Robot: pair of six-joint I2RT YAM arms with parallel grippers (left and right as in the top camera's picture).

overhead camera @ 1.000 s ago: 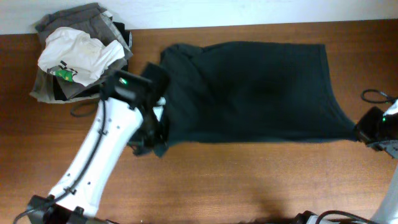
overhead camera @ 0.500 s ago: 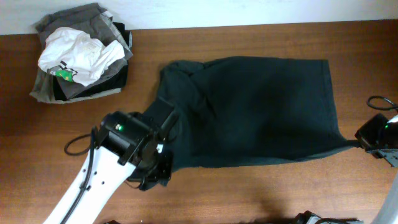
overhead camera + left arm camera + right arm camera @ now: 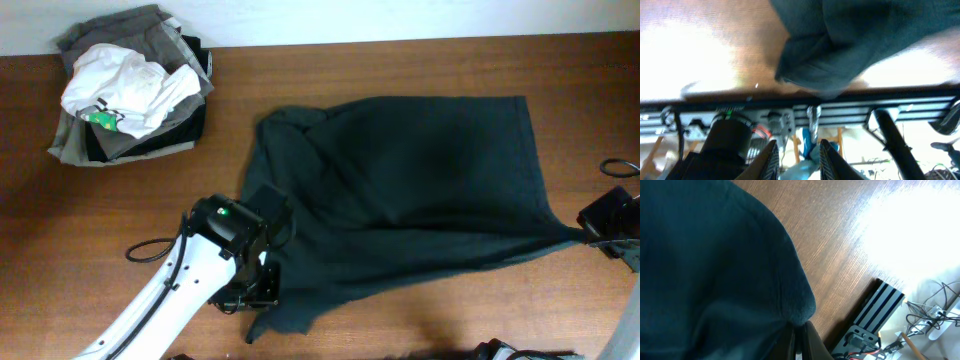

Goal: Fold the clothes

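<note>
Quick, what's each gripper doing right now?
Left gripper: open, holding nothing; the T-shirt lies just ahead of it.
Right gripper: closed on a corner of the T-shirt.

place: robot lab | evidence: slotted metal rail (image 3: 881,306), loose cables (image 3: 935,313), wooden table (image 3: 400,60)

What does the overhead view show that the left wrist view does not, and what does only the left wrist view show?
Only overhead: the whole dark T-shirt spread out, the pile of garments at the far left, and the right gripper shut on a shirt corner. Only left wrist: the left gripper open, nothing between its fingers, and a black rail at the table's edge. Both: a loose shirt corner lying on the wooden table.
</note>
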